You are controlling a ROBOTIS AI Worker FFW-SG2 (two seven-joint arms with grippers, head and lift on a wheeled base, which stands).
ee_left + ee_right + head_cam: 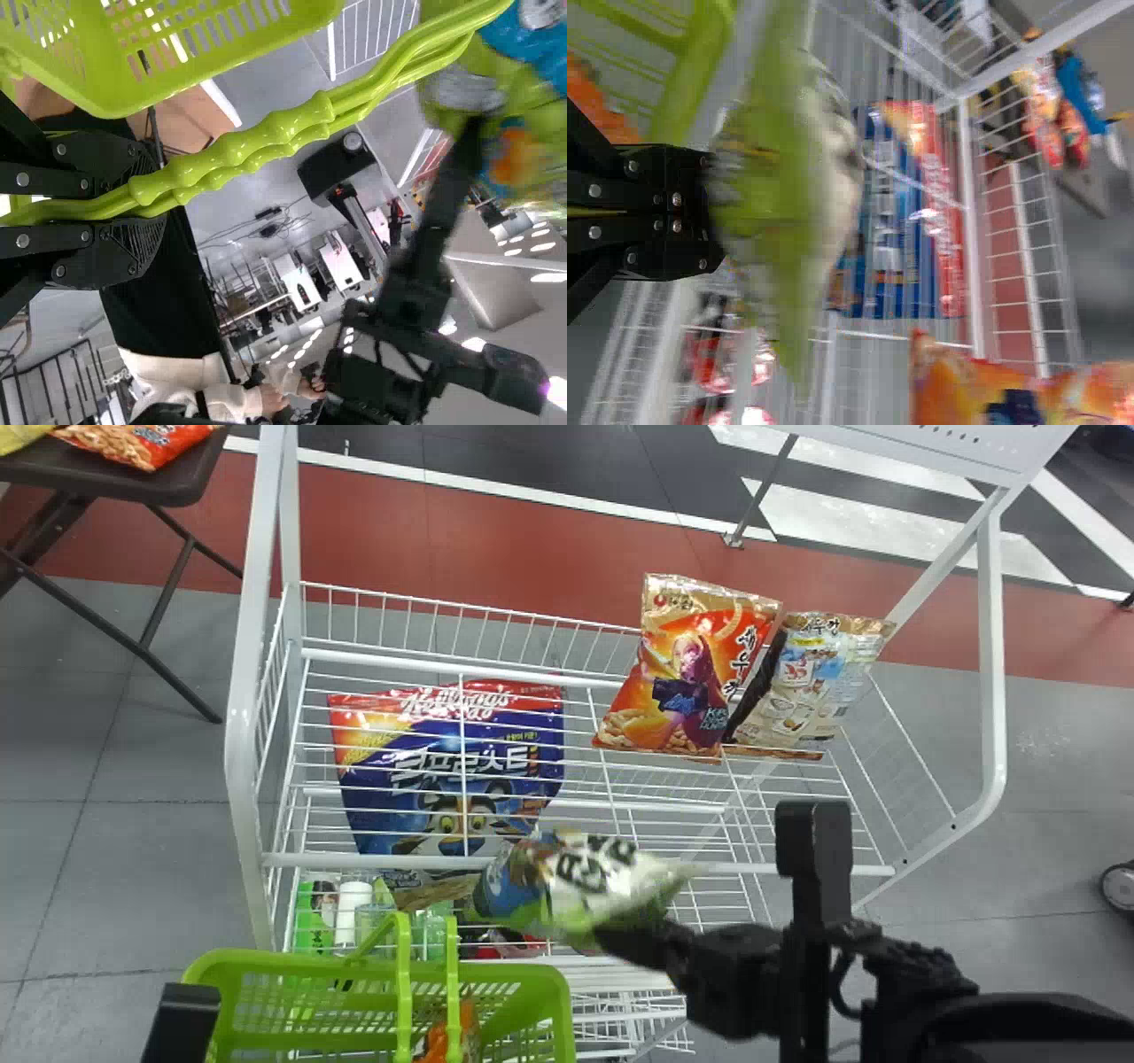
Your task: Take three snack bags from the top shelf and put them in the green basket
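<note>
The right gripper (609,934) is clamped on a green-and-white snack bag (611,886), holding it just right of the green basket (208,979) and a little farther forward. The left gripper (149,202) is closed around the basket's two green handles (403,974). Inside the basket lies an orange bag (467,1029).

Beyond the basket stands the white wire rack (239,735). On its top shelf, forward and well to the right of the basket, an orange-and-gold snack bag (687,664) leans next to a beige-and-blue bag (811,682). A large blue-and-red bag (478,762) shows through the top shelf's wires, forward of the basket. Well apart from the basket, forward and to its left, a dark worktop (199,483) carries a red-and-orange bag (164,441).
</note>
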